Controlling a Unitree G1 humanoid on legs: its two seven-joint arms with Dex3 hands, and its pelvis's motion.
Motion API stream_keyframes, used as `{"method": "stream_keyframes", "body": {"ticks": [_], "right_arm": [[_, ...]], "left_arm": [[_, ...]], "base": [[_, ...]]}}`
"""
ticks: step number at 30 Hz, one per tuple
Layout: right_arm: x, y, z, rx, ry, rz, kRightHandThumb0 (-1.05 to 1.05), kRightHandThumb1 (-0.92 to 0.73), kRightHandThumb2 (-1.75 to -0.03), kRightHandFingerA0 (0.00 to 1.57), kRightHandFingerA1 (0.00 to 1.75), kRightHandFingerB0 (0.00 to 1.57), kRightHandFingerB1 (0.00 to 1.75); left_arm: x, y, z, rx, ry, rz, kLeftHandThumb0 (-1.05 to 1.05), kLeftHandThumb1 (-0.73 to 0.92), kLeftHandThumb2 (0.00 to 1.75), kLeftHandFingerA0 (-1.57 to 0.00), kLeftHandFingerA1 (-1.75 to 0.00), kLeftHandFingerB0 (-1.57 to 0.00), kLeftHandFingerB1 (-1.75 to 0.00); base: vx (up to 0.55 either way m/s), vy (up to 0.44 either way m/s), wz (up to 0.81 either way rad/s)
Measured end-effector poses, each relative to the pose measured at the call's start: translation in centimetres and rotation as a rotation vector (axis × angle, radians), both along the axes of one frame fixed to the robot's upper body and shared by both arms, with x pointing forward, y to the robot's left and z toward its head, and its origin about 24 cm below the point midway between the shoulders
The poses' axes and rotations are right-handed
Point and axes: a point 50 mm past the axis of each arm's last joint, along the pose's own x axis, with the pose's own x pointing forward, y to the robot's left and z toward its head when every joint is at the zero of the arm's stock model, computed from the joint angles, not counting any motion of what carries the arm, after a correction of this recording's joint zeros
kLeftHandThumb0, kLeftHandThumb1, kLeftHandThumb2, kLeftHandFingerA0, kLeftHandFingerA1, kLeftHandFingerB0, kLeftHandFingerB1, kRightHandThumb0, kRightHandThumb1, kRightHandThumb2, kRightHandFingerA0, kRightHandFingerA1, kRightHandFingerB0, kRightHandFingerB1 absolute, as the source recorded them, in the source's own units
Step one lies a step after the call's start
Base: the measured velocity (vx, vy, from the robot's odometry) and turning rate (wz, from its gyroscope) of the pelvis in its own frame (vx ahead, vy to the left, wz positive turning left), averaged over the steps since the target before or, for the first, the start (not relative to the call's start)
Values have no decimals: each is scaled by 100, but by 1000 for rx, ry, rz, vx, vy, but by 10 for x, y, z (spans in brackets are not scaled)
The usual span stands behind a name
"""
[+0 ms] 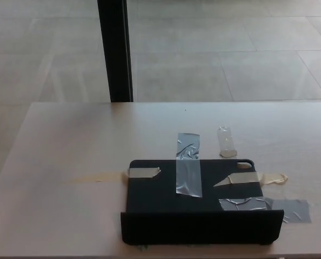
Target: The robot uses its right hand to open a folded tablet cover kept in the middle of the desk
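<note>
A black tablet cover point(195, 202) lies on the light wooden desk point(68, 156) near its front edge, a little right of centre. Its front flap point(201, 227) stands up along the near edge. Grey tape strips point(187, 164) and beige tape strips point(144, 172) hold the cover down to the desk. Neither of my hands shows in the head view.
A piece of clear tape point(226, 142) is stuck on the desk just behind the cover. More grey tape point(290, 209) sits at the cover's right side. A dark vertical post point(115, 51) rises beyond the desk's far edge, over a tiled floor point(231, 48).
</note>
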Motion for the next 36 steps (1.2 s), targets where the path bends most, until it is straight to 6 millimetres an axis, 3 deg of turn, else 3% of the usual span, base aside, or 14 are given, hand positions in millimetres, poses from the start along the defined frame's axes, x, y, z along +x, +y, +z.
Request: {"method": "stream_keyframes", "body": {"ticks": [3, 4, 6, 8, 9, 11, 12, 13, 15, 16, 19, 22, 29, 36], "right_arm": [[13, -14, 26, -57, -166, -57, -78, -76, -63, 78, 53, 62, 42], [19, -17, 35, -76, -217, -66, -75, -76, -64, 69, 47, 51, 39], [32, -20, 54, -122, -311, -55, -73, -76, -62, 63, 46, 48, 38], [44, -20, 69, -154, -378, -30, -70, -73, -64, 67, 44, 51, 36], [52, -20, 78, -173, -414, -12, -72, -73, -62, 59, 46, 49, 36], [69, -16, 96, -209, -491, 34, -72, -73, -62, 59, 46, 49, 36], [78, -13, 105, -223, -526, 58, -74, -75, -63, 51, 48, 37, 36], [88, -9, 115, -241, -568, 89, -73, -56, -93, 54, 60, 36, 51], [109, 3, 136, -274, -649, 169, -60, -58, -91, 51, 61, 32, 50], [118, 10, 145, -289, -679, 207, -65, -71, -62, 48, 49, 33, 36], [151, 39, 177, -346, -781, 364, -72, -72, -62, 53, 46, 40, 36], [176, 69, 198, -390, -836, 506, -72, -72, -63, 52, 42, 41, 33], [205, 133, 212, -464, -837, 794, -68, -71, -62, 52, 44, 33, 34], [216, 187, 198, -504, -745, 1061, -73, -72, -62, 44, 48, 32, 33]], "left_arm": [[-3, 8, 5, -34, -56, 84, -75, 77, 63, -63, -88, -33, -61], [-4, 9, 6, -44, -71, 105, -75, 78, 63, -62, -89, -32, -60], [-6, 12, 7, -55, -90, 131, -74, 77, 63, -64, -91, -32, -60], [-7, 12, 7, -64, -100, 144, -73, 76, 63, -67, -93, -36, -63], [-7, 12, 7, -67, -102, 149, -74, 75, 63, -69, -91, -37, -64], [-8, 12, 6, -72, -105, 157, -74, 75, 63, -69, -91, -37, -64], [-8, 12, 6, -74, -108, 159, -75, 75, 63, -69, -91, -37, -65], [-8, 12, 6, -76, -112, 163, -75, 75, 63, -67, -91, -36, -64], [-9, 13, 6, -83, -119, 174, -74, 77, 63, -65, -89, -34, -62], [-9, 13, 6, -87, -122, 179, -75, 76, 63, -68, -91, -36, -62], [-11, 13, 5, -98, -134, 197, -74, 76, 63, -71, -92, -36, -62], [-11, 12, 4, -106, -140, 206, -74, 77, 63, -63, -88, -34, -62], [-12, 12, 3, -113, -142, 213, -77, 76, 63, -64, -90, -34, -61], [-13, 12, 3, -115, -142, 215, -79, 75, 63, -63, -87, -34, -61]], "base": [[0, 0, 0], [0, 0, 0], [0, 0, 0], [0, 0, 0], [0, 0, 0], [0, 0, 0], [0, 0, 0], [0, 0, 0], [0, 0, 0], [0, 0, 0], [0, 0, 0], [0, 0, 0], [-3, -1, 1], [0, 0, 0]]}}
